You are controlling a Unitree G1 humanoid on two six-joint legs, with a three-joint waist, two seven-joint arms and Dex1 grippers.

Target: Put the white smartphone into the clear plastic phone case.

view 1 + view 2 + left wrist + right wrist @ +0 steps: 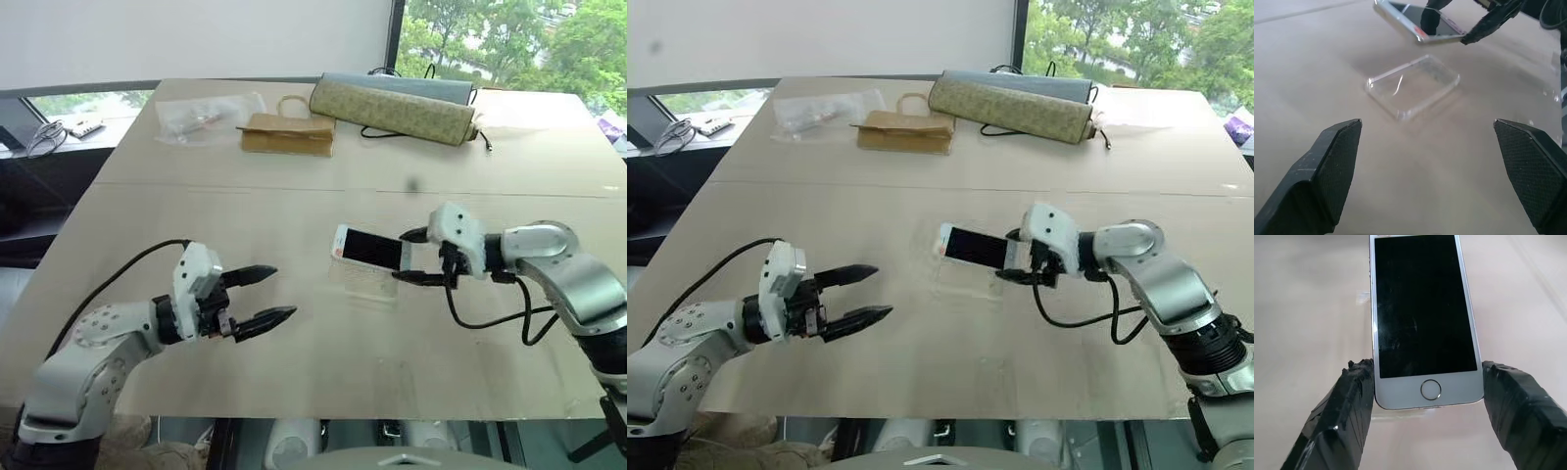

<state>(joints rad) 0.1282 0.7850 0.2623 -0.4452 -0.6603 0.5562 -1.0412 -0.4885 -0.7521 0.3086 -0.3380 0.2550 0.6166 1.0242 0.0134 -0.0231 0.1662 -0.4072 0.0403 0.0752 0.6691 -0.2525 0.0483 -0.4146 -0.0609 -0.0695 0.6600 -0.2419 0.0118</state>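
Observation:
The white smartphone (1420, 308), dark screen up, is pinched by its two long edges near the home-button end in my right gripper (405, 257), which is shut on it. It hangs tilted a little above the table, over the clear plastic phone case (1413, 87). The case lies flat and empty on the table, open side up, just below and in front of the phone (370, 248). My left gripper (282, 292) hovers open to the left of the case, pointing toward it, with nothing between its fingers (1337, 156).
At the far side of the table (245, 372) lie a crinkled clear plastic bag (206, 116), a brown paper bag (289, 132) and a rolled mat (392, 110) with a cable. The table's near edge runs just below both arms.

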